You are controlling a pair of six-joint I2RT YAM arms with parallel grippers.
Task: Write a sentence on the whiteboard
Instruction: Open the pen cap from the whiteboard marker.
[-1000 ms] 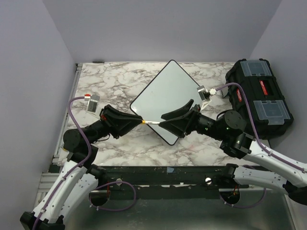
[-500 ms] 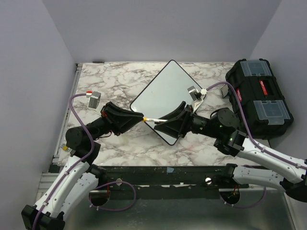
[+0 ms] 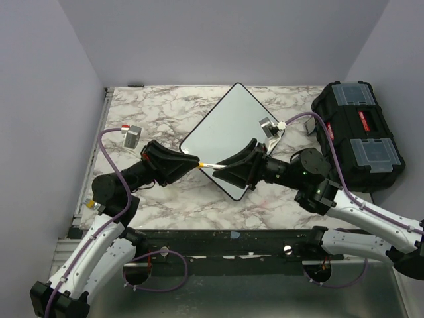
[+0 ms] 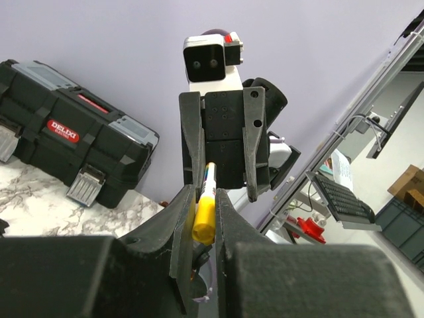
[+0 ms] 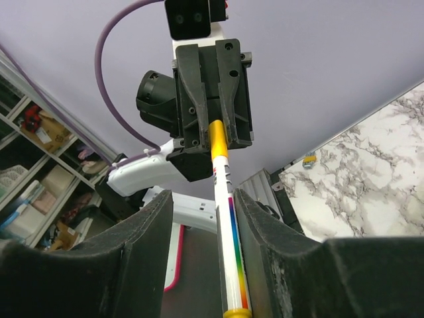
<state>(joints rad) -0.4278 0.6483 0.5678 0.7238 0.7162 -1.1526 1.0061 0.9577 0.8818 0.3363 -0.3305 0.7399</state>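
Marker point(image 3: 207, 165) is hanging over the whiteboard point(image 3: 228, 126) edge, left gripper point(image 3: 197, 163) clenching its yellow cap point(image 4: 204, 218), right gripper point(image 3: 218, 169) gaping around its barrel.

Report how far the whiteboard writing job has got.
Done: the white rainbow-striped marker with yellow cap is picked up, gripped at its cap by the left hand. In hand: the right hand straddles the barrel, seemingly not clamped yet, and the cap looks seated. Left: uncapping and all the writing. The large glossy white whiteboard with black rim shows no marks in the top view.
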